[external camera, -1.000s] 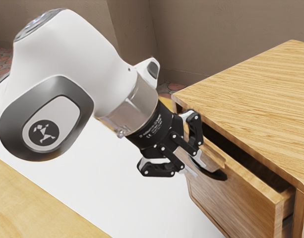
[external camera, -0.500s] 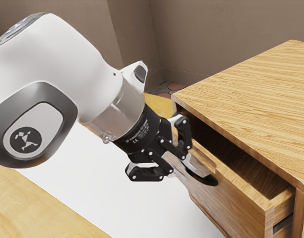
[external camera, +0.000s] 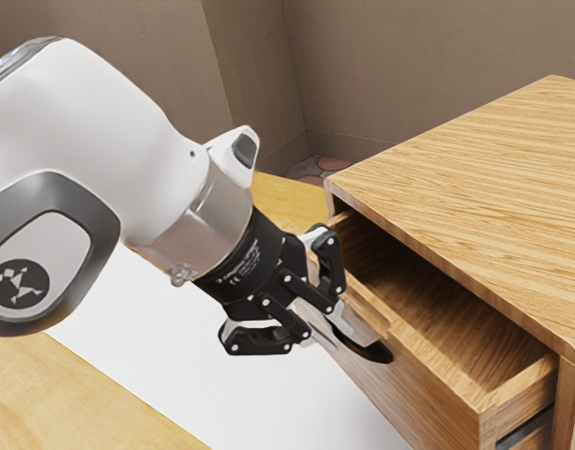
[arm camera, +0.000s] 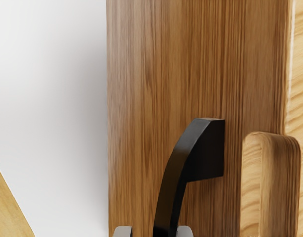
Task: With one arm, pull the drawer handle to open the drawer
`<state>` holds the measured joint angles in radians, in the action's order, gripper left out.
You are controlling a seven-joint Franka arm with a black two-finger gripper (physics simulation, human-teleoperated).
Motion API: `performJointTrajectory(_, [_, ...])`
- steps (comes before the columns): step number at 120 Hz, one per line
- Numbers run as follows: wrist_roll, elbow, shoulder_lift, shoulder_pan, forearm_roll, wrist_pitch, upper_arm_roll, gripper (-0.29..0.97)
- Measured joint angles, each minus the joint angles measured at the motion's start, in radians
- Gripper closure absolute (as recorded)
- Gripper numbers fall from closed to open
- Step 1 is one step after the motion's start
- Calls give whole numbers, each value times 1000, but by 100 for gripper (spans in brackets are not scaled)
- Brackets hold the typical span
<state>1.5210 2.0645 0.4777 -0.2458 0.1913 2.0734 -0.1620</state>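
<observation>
The wooden cabinet (external camera: 484, 178) stands at the exterior view's right. Its upper drawer (external camera: 400, 394) is pulled partly out of the cabinet front, toward the arm, so the drawer's inner floor and side walls show under the cabinet top. The black curved handle (external camera: 370, 351) sits on the drawer front, on the side turned away from the cabinet.

The white arm (external camera: 90, 206) reaches toward the cabinet from the exterior view's left. Its black gripper (external camera: 336, 323) is at the drawer front and grips the handle: the two fingers stand narrow, one on each side of the black bar, and both seem to touch it.

In the wrist view the drawer front (arm camera: 161, 74) appears as a broad board with grain running along it. The handle (arm camera: 191, 168) rises from the board and bends, and the grey pads (arm camera: 122, 231) are on the two sides of its near end.

A white table surface (external camera: 174, 356) lies in front of the cabinet, below the gripper and the open drawer. A wooden board (external camera: 43, 403) lies further from the cabinet, beyond this white surface.
</observation>
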Motion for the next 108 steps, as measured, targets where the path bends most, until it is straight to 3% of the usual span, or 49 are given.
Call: performJointTrajectory(108, [3,136,166,-1,9,0,-4,68])
